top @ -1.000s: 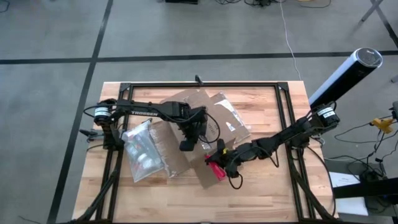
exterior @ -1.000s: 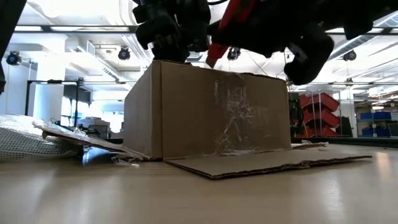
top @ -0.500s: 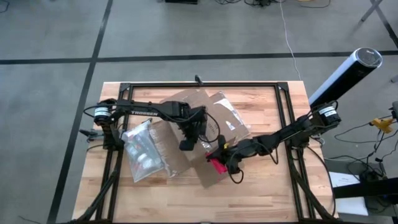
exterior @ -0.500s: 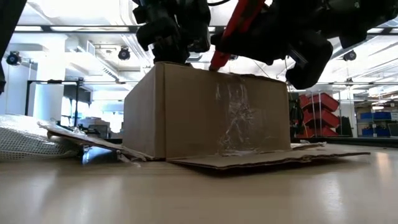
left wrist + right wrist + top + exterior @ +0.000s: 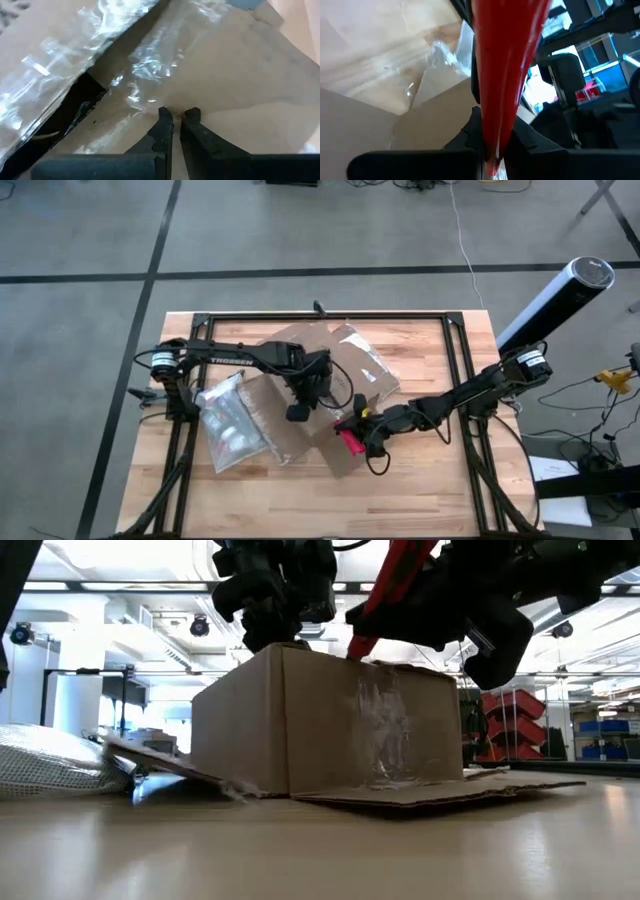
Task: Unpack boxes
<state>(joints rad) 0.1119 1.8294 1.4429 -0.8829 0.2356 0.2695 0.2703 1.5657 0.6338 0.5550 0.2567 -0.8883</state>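
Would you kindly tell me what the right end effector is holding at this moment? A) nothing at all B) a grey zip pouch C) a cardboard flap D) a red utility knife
D: the right end effector is shut on the red knife, which points at the top of the box.

We see our left arm reaching from the nine o'clock edge toward the table's centre, wrist bent down, its left gripper (image 5: 297,412) with fingers (image 5: 163,126) nearly together. Our right arm stretches in from three o'clock, low and extended, its right gripper (image 5: 352,430) clamped tight.
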